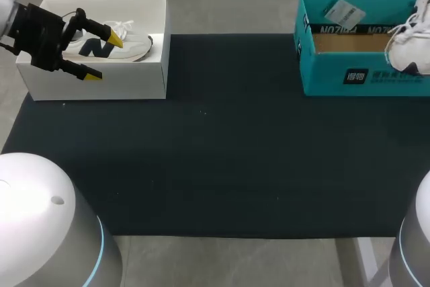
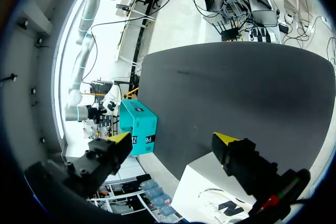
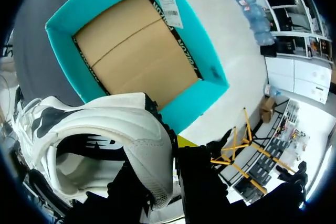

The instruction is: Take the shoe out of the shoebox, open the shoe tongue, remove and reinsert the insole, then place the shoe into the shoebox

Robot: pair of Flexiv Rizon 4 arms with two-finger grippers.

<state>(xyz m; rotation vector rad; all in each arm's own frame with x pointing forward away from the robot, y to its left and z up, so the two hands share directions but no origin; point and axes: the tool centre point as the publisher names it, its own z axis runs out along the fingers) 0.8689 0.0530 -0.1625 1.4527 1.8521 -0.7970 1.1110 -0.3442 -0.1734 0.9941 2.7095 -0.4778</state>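
Gripped a white mesh shoe (image 3: pixel 105 129) by its padded heel collar in the right claw (image 3: pixel 164 157), one finger inside the opening, one outside. Hung it at the upper right of the head view, over the right end of the open teal shoebox (image 1: pixel 336 75), long axis running away from the fingers, with the smooth brown cardboard floor (image 3: pixel 131 51) directly beneath. Probably the right arm's move, being far nearer that box. Held the left claw (image 1: pixel 105 57) wide open and empty at upper left, over a white shoebox (image 1: pixel 101 89) on the dark surface (image 1: pixel 222 152), yellow tips near a second pale shoe (image 1: pixel 138 46) lying lengthwise inside.
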